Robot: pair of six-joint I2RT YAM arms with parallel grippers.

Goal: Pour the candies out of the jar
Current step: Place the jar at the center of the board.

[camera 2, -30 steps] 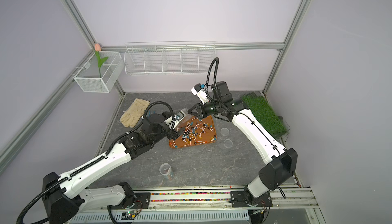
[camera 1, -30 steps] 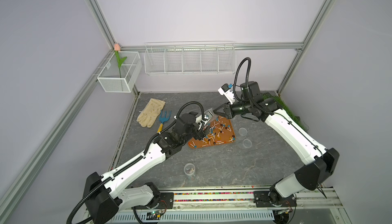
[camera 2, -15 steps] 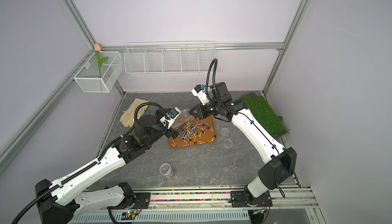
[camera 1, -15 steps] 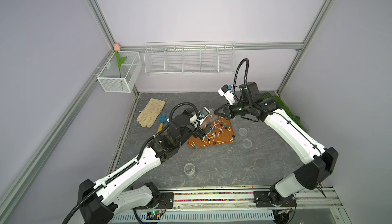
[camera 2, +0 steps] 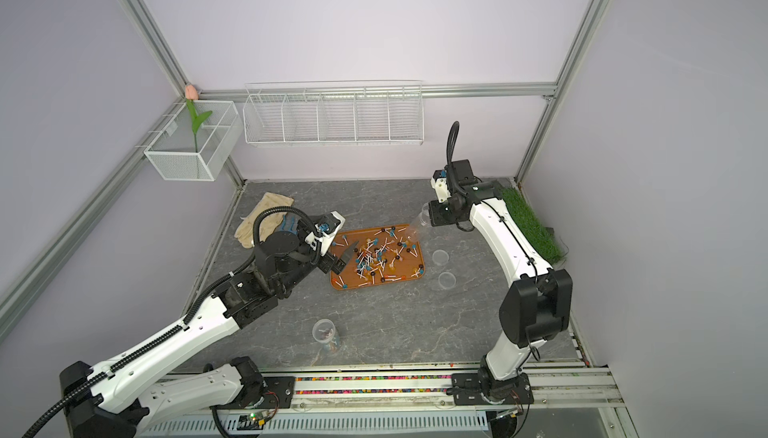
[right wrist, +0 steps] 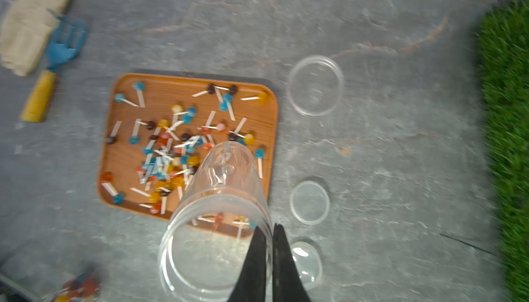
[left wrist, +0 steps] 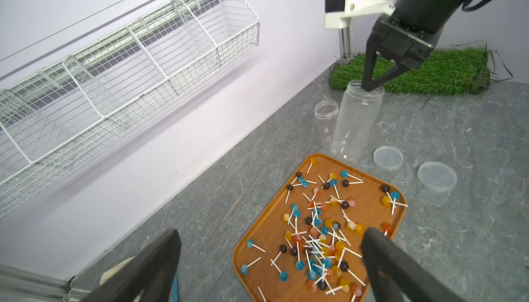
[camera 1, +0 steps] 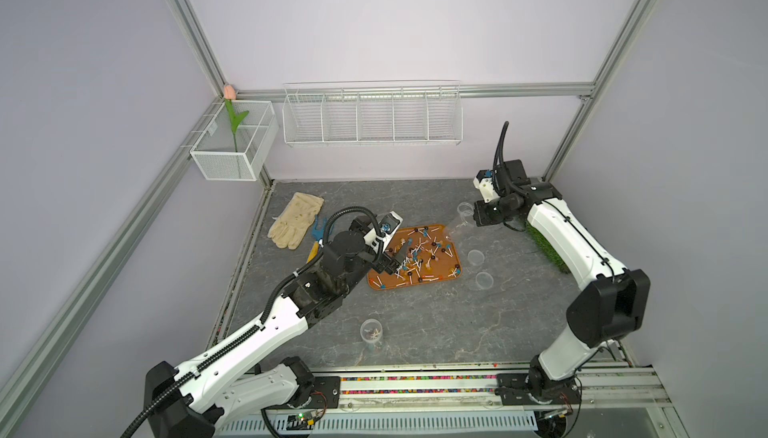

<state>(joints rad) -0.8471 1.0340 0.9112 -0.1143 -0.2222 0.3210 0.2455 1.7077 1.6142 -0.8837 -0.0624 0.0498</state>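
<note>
Pinching the rim of the empty jar (left wrist: pixel 355 123), the right gripper (left wrist: pixel 369 87) held it tilted above the tray (left wrist: pixel 367 197) of candies (left wrist: pixel 320 229); the left gripper (left wrist: pixel 270 233) hung wide open, holding nothing.

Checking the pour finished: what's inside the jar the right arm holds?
Nothing visible: the clear jar looks empty, candies lying on the tray. The jaws cover a strip at its rim.

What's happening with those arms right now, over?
Left tool open above tray. Right tool shut on rim of empty jar, tilted at tray corner. Candies spread on tray. Second jar up front holds candies.
</note>
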